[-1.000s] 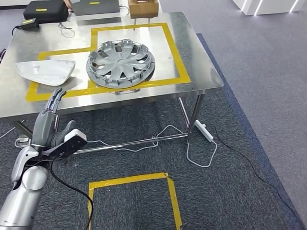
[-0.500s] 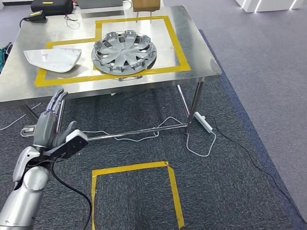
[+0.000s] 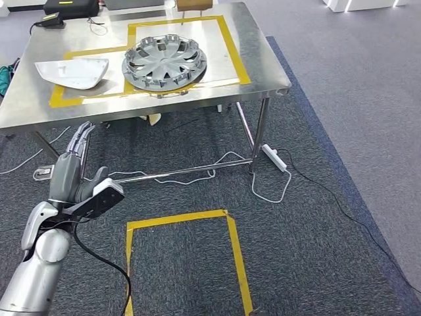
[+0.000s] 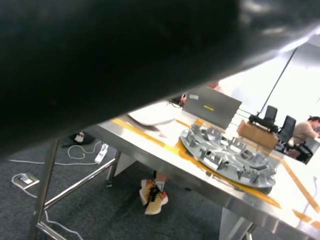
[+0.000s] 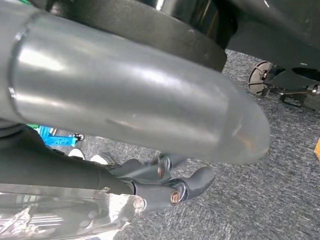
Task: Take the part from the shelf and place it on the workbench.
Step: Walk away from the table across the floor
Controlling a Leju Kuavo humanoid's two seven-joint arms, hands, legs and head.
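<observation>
A steel workbench [image 3: 258, 72] marked with yellow tape [image 3: 233, 49] carries a grey wheel cover [image 3: 164, 60] and, just beside it, a white panel [image 3: 74, 71] — a black case [image 3: 72, 6] at the far edge.

A dark blurred mass [image 4: 113, 55] covers much of my left wrist view; my right hand [image 5: 181, 187] is mostly hidden behind a silver tube [image 5: 124, 95], so its hold is unclear.
</observation>
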